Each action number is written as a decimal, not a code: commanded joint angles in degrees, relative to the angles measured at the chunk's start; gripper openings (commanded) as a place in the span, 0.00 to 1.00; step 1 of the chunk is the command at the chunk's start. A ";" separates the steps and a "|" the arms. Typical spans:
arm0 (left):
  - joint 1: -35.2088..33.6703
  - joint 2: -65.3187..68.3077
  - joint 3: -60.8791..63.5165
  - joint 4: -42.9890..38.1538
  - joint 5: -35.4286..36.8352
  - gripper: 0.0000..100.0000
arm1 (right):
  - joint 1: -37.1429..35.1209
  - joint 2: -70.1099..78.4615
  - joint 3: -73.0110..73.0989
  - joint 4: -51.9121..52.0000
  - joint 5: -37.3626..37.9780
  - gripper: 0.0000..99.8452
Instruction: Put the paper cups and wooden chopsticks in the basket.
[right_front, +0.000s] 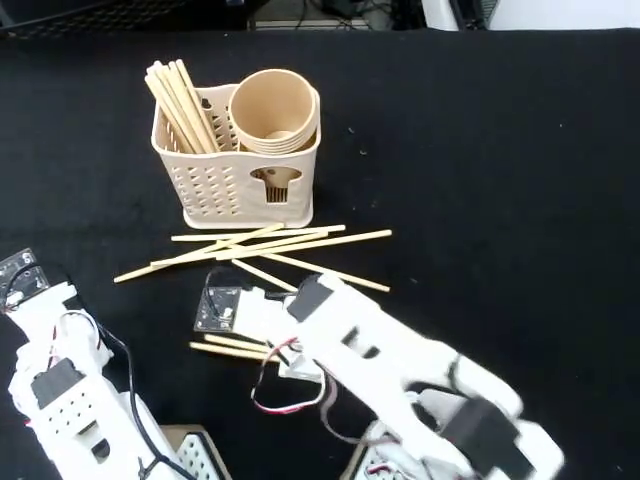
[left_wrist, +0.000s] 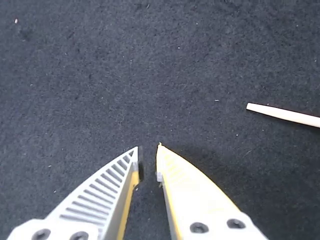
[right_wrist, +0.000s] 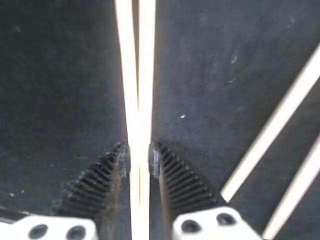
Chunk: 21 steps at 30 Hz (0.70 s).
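A pale slotted basket (right_front: 215, 190) is seen standing upright toward the back of the black-covered desk (right_front: 500, 180). A stack of nested paper cups (right_front: 272, 105) is held in one of its compartments, and a bundle of wooden chopsticks (right_front: 180, 105) is stood leaning in the other, beside the cups. Just in front of the basket, a loose scatter of chopsticks (right_front: 270, 245) is spread flat on the desk, several of them crossed over one another. Nearer the arms, a separate pair of chopsticks (right_front: 228, 347) is laid side by side, and the right arm (right_front: 370, 350) is stretched low over it. In the right wrist view the right arm's jaws are seen closed from both sides on this pair (right_wrist: 135, 75), with the two sticks running straight out between the toothed pads, and two more chopsticks lie slantwise on the cloth nearby. The left arm (right_front: 60, 385) is placed at the near corner of the desk, well apart from the basket. The left arm's jaws are brought almost together, with only a narrow gap at the tips and nothing held between them. One chopstick end (left_wrist: 282, 115) is seen on the bare cloth near them, untouched.
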 joint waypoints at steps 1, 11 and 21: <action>0.31 -0.26 -3.12 -1.23 0.44 0.08 | -0.79 -12.00 -1.10 4.57 -0.70 0.01; 0.31 -0.26 -3.12 -1.23 0.44 0.08 | 1.32 -26.24 3.03 6.15 -0.44 0.01; 0.31 -0.26 -3.03 -1.23 0.44 0.08 | 3.60 -25.36 10.59 -4.75 -0.26 0.04</action>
